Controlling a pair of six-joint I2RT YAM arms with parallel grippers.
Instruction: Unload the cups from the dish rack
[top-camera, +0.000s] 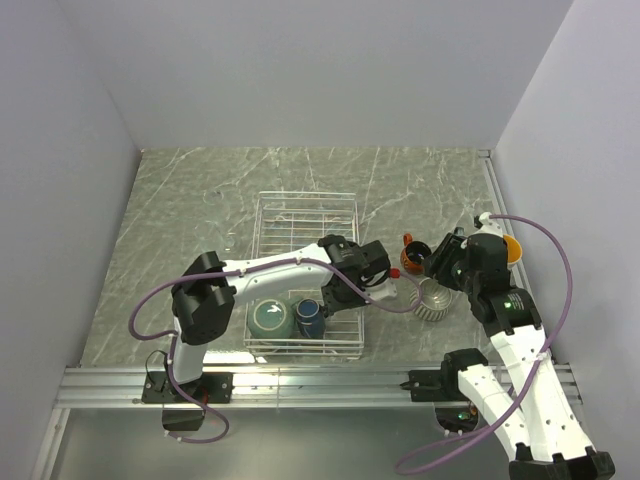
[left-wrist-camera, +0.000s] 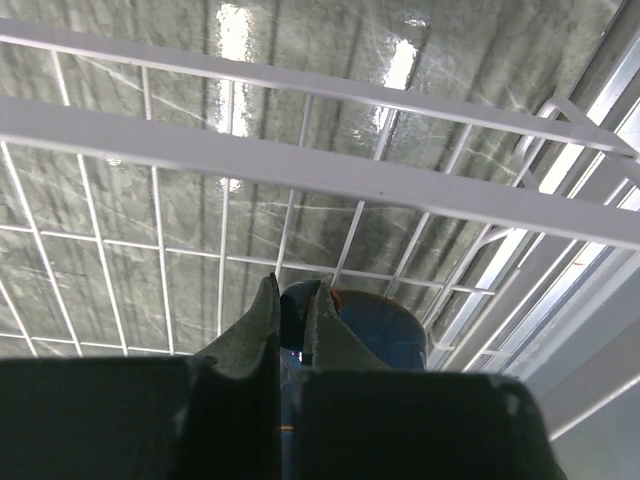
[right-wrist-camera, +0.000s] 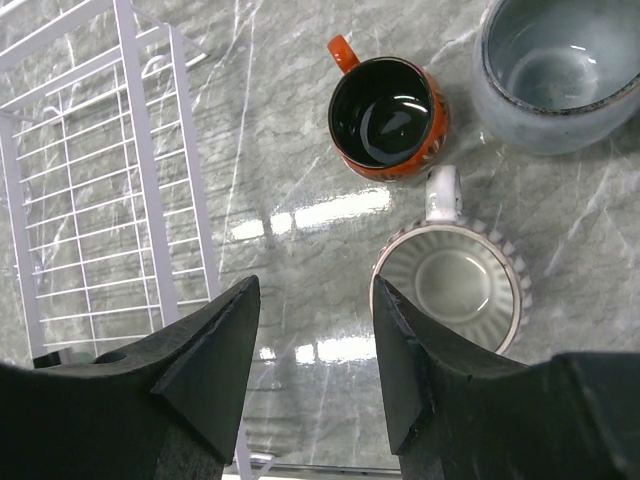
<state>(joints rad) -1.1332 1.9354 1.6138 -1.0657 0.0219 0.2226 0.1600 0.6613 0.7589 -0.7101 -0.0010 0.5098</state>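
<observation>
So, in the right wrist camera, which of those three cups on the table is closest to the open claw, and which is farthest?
1. The ribbed beige cup, just right of the right gripper.
2. The red-brown mug, farther ahead, near the middle.
3. The grey-teal mug, in the top right corner.

L grip: clamped on blue cup | R grip: jaws apart, facing down

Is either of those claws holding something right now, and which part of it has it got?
The left gripper is shut on the small dark-blue cup in the dish rack, pinching its handle. The right gripper is open and holds nothing.
</observation>
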